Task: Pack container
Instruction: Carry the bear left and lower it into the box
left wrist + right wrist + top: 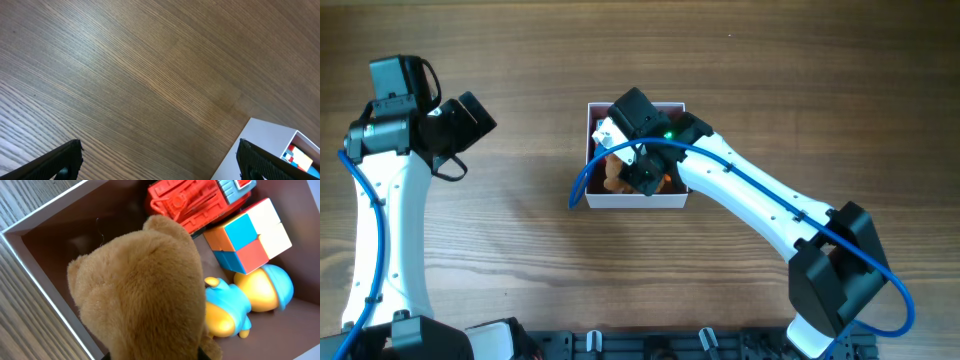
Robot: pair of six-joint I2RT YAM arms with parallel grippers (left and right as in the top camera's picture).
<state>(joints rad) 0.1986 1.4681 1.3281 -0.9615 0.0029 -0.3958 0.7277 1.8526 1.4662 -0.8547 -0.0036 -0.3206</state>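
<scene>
Container: a square, shallow white box [640, 200] with thin, flat walls [60, 230]. The inside is a dull pink-brown. It sits near the middle of the tabletop, and the small toys are inside it.

Tabletop: brown wood [520, 60] with lots of thin lines running along it. It looks smooth.

Teddy bear: soft, fuzzy and light brown [145, 295], with round ears. It is very close to the right wrist camera and fills the near side of the box, hiding part of the other toys.

Red toy truck: hard red plastic [195, 200] with bumps and ridges, and a grey and blue bit at one end. It lies along the far wall of the box.

Puzzle cube: a blocky cube [250, 240] with smooth square tiles in blue, orange, red and pale yellow. It sits just beside the truck.

Yellow toy: one small, round, shiny doll [230, 310] with a blue cap and body. It lies next to the cube and the bear.

Left fingers: black with ridged edges [60, 160], far apart, with nothing between them. They hang over bare wood, to the left of the box and well apart from it.

Right arm: white with a blue cable [750, 195]. It reaches down into the box, right over the bear.

Right fingers: hidden by the arm and the bear, so I cannot tell if they are apart or closed.
</scene>
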